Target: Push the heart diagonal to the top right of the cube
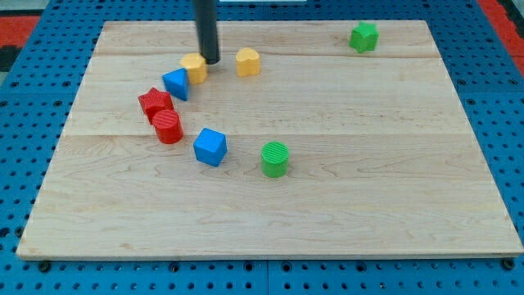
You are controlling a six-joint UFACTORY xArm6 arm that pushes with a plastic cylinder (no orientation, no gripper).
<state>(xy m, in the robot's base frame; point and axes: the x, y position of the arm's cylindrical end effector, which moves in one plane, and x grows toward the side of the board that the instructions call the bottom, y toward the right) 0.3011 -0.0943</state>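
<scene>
My tip (211,62) stands near the view's top left, against the right side of a yellow block (193,67). A second yellow block (248,61), which looks heart-shaped, lies a short way to the tip's right, apart from it. I cannot tell the left yellow block's shape for sure. The blue cube (210,147) sits well below the tip, near the board's middle left. Another blue block (176,83) touches the left yellow block at its lower left.
A red star-like block (155,102) and a red cylinder (168,127) sit left of the blue cube. A green cylinder (275,159) lies to the cube's right. A green block (364,37) is at the top right. The wooden board (368,197) rests on a blue pegboard.
</scene>
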